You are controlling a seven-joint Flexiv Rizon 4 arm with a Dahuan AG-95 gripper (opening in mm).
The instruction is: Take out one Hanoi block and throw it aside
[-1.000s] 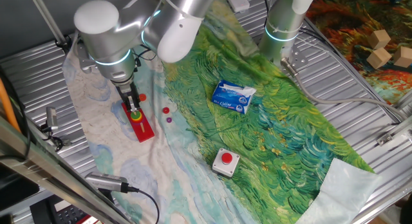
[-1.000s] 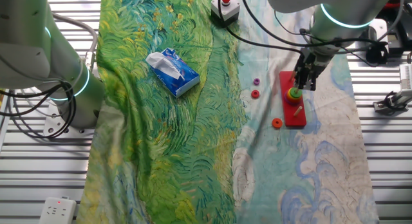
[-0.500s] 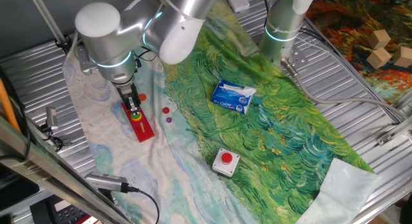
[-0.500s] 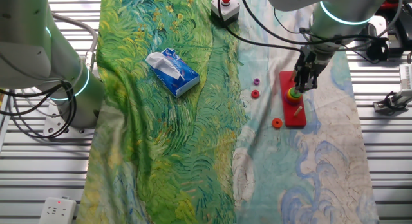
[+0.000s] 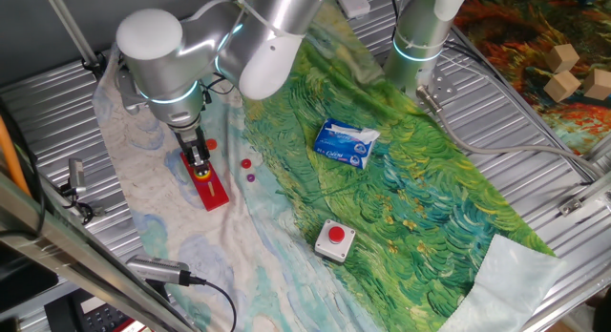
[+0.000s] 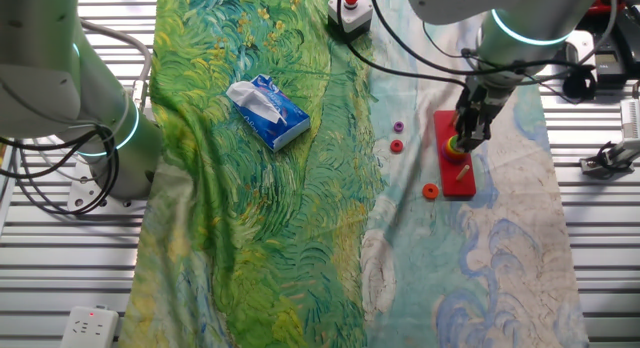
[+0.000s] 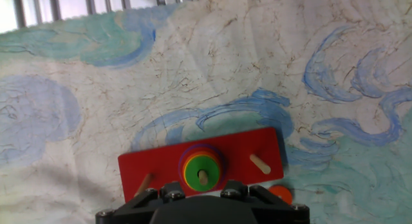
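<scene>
The Hanoi block, a green disc (image 7: 194, 174), lies on top of a small stack on the middle peg of the red board (image 7: 148, 169). It also shows in the other fixed view (image 6: 455, 145). My gripper (image 5: 199, 163) hangs straight over that stack, just above the board (image 5: 214, 192), and shows in the other fixed view too (image 6: 462, 138). In the hand view only the gripper's body (image 7: 203, 208) shows at the bottom edge. No finger crosses the disc, so the jaws stand apart and hold nothing. The two outer pegs are bare.
An orange disc (image 6: 429, 191), a red disc (image 6: 396, 145) and a purple disc (image 6: 398, 127) lie on the cloth beside the board. A blue tissue pack (image 5: 346, 143) and a red button box (image 5: 335, 238) lie further off. Wooden blocks (image 5: 563, 70) sit at the far right.
The arm has hardly moved, and the gripper is still over the stack in one fixed view. The disc stays on its peg.
</scene>
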